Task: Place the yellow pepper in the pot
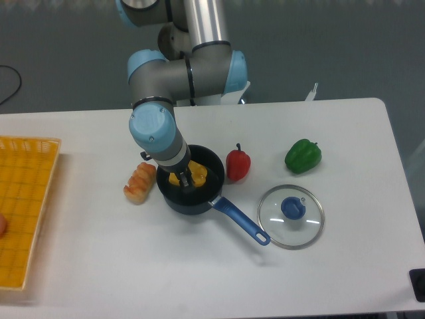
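The claw [186, 181] reached down into the pot [192, 198], with the yellow pepper [196, 173] inside; I could not tell if it gripped. The red pepper [238, 164] sat just beside the pot's rim. The desk [199, 266] had open room in front.
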Robot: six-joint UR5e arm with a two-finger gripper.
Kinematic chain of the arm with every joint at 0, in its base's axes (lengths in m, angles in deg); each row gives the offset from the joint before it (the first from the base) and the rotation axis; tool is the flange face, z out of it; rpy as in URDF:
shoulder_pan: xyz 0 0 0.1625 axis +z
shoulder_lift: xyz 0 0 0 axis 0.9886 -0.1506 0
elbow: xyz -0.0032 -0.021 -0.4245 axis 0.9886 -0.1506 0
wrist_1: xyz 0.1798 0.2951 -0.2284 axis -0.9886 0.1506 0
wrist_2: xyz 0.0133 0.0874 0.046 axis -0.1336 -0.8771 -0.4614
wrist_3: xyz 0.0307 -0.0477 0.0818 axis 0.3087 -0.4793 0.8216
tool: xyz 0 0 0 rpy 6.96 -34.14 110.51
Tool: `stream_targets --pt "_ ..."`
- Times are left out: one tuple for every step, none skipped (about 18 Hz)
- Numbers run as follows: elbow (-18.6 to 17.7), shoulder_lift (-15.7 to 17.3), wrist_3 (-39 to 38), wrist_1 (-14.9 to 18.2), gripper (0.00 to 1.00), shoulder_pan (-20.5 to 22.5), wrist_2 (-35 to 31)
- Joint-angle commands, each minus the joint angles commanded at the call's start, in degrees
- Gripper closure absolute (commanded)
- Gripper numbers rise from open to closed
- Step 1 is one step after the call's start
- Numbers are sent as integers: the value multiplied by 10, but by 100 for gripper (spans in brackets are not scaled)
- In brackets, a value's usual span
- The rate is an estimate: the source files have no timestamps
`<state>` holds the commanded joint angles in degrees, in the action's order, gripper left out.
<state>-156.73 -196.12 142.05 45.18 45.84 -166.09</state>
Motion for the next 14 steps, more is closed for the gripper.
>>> stream_targets --pt "0 -3 0 0 43 -2 0" --pt "1 -4 -1 -2 43 -2 0" --pt "1 -9 -2 -3 43 -4 -2" --pt "2 -10 -3 -4 43 -5 -6" --pt "1 -10 -2 -3 43 -6 -7" --pt "1 -11 -2 -3 43 -6 -8" --pt "0 -11 -2 -3 43 -7 -11" --pt "-1 -11 -2 -3 43 -7 -14" --pt "-3 -13 -2 -4 43 -7 -18" --pt "-2 -13 -1 -4 43 -7 -18" --pt "-2 -13 0 -4 42 -7 -18" --pt "-3 -13 0 -4 42 -7 -19" --pt "-4 -13 0 -4 41 -7 -19" --pt "-4 -14 -1 -4 40 -8 -19"
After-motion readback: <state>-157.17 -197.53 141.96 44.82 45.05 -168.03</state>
